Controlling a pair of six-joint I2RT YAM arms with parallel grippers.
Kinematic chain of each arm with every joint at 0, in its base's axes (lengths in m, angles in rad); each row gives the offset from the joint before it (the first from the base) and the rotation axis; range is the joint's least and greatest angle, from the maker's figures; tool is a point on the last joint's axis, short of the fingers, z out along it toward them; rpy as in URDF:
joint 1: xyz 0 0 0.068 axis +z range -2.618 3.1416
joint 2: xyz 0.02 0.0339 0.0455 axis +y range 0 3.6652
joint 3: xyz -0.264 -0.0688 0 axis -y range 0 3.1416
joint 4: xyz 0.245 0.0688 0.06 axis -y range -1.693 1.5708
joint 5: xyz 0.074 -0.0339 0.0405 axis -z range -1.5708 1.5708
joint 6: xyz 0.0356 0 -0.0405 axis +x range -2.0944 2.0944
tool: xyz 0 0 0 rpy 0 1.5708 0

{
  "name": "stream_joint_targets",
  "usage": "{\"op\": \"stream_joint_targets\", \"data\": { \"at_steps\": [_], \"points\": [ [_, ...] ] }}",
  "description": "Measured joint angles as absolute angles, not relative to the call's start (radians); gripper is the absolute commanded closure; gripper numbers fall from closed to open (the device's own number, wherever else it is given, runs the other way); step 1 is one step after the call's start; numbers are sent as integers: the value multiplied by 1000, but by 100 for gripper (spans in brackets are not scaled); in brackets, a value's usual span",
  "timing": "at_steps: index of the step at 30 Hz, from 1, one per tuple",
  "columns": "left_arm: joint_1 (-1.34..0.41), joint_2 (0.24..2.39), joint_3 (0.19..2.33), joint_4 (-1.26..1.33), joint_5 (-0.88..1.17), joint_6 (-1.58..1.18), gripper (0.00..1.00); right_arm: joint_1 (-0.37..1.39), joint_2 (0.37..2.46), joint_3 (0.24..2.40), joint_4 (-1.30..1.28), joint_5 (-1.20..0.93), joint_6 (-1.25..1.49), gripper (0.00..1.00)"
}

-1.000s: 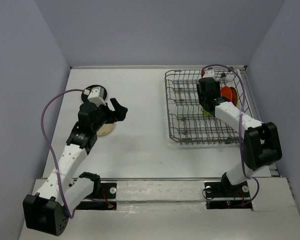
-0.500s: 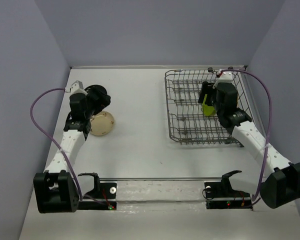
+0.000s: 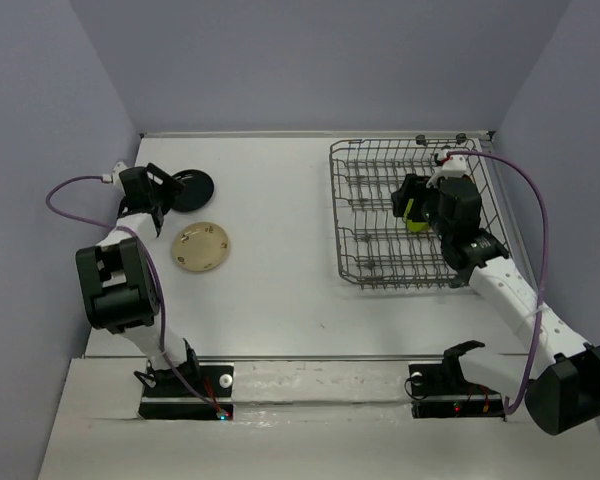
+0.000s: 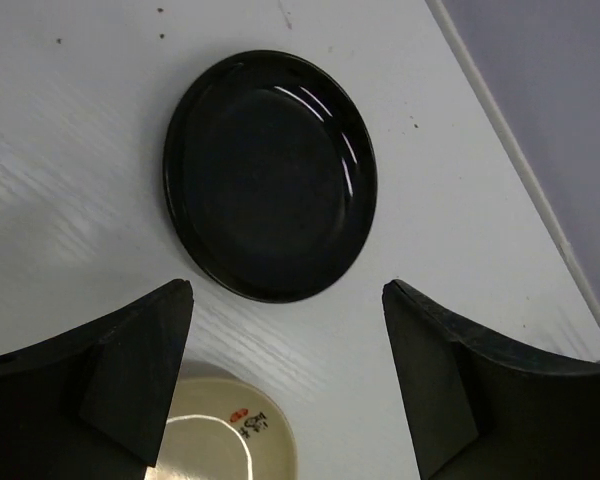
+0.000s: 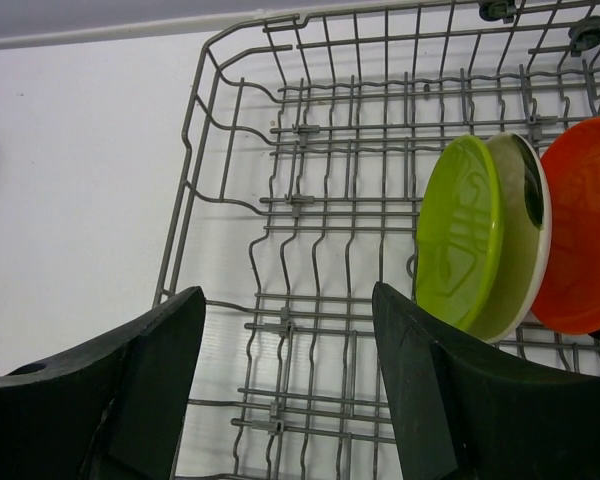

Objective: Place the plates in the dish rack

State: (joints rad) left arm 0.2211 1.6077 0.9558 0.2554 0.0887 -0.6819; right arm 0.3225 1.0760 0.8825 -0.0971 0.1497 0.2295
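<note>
A black plate [image 3: 193,190] [image 4: 270,175] lies flat at the table's back left. A patterned beige plate [image 3: 203,247] [image 4: 225,440] lies just in front of it. My left gripper [image 3: 166,187] [image 4: 287,295] is open and empty, hovering at the black plate's near edge. The grey wire dish rack [image 3: 380,215] [image 5: 195,150] stands at the right. A lime green plate [image 3: 412,214] [image 5: 460,245], a cream plate with a dark patch [image 5: 528,250] and an orange plate [image 5: 585,230] stand upright in it. My right gripper [image 3: 404,200] [image 5: 288,292] is open and empty above the rack, left of the green plate.
The walls of the enclosure close in the table at the back and on both sides. The rack's left rows of tines [image 5: 310,200] hold nothing. The right arm hides the orange plate in the top view.
My left arm has swung out to the far left, and its gripper now sits beside the black plate. The beige plate is fully uncovered. My right gripper has shifted slightly left over the rack.
</note>
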Motion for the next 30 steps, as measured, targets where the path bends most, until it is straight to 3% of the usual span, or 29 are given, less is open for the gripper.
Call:
{"op": "stream_joint_targets", "data": {
  "at_steps": [8,11,12,15,17,18,19,30],
  "points": [
    [284,1819,1013,273,87,-681,28,322,1072,882,-96,128,241,28],
    [286,1881,1063,276,97,-681,40,322,1073,882,-96,117,244,28],
    [286,1900,1081,279,104,-682,49,322,1073,882,-95,113,244,28],
    [286,1954,1123,296,121,-688,54,323,1076,882,-94,100,248,28],
    [286,1991,1147,311,134,-694,72,323,1078,882,-90,91,255,28],
    [286,2006,1155,326,146,-702,89,322,1080,882,-87,85,259,29],
    [286,2016,1164,330,148,-706,94,322,1082,882,-83,76,263,29],
    [293,2008,1168,376,228,-717,94,342,1153,885,-29,-133,350,25]
  ]
}}
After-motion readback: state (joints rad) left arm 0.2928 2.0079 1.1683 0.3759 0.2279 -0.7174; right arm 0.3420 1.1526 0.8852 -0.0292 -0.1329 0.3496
